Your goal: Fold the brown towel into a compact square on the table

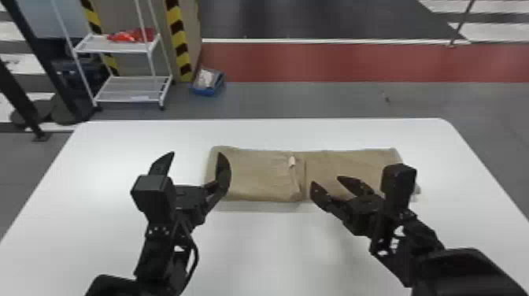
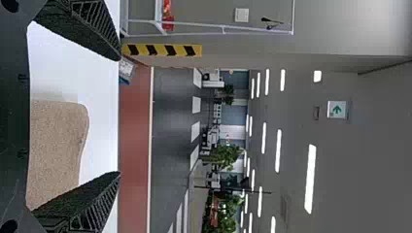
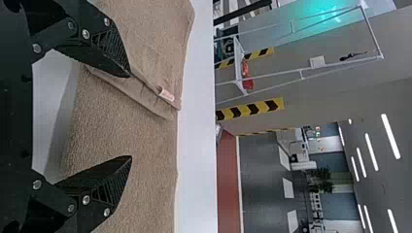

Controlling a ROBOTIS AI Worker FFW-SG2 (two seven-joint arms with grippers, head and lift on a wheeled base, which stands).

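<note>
Left fingers point(image 1: 224, 173) spread wide, right fingers point(image 1: 320, 195) parted over brown towel point(image 1: 259, 173)

Bare tabletop between your arms; your grippers overhang the towel
You have bare white table point(image 1: 261, 252) between the two arms, from the near side up to the towel point(image 1: 259, 173), and another strip from the towel to the table's far edge. More bare surface lies outside each arm. Your left gripper point(image 1: 196, 154) stands at the towel's left end, its fingers spread; your right gripper point(image 1: 326, 181), also open, blocks the way straight down onto part of the towel's right half. Between the grippers, only the towel lies in your path, crossed by its layered edge. The white shelf point(image 1: 134, 88) stands beyond the table.
</note>
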